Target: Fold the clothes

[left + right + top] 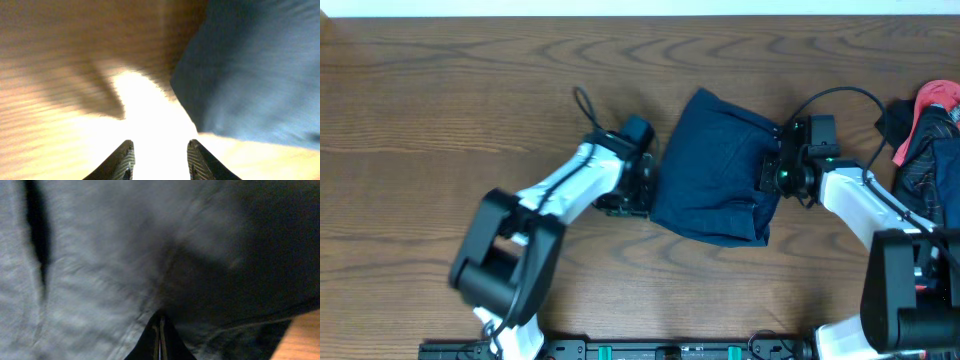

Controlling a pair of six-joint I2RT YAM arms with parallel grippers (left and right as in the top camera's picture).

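Only wrist views show left end effector [160, 146] apart beside shorts [250, 65], right end effector [160, 322] closed together.

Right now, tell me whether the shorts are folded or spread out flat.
Folded: the shorts lie as one compact bundle, layered edges showing at the lower right, no separate legs spread out.

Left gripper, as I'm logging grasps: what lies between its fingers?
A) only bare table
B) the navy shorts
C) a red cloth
A: in the left wrist view the left gripper stands open over bare table, the shorts off to one side.
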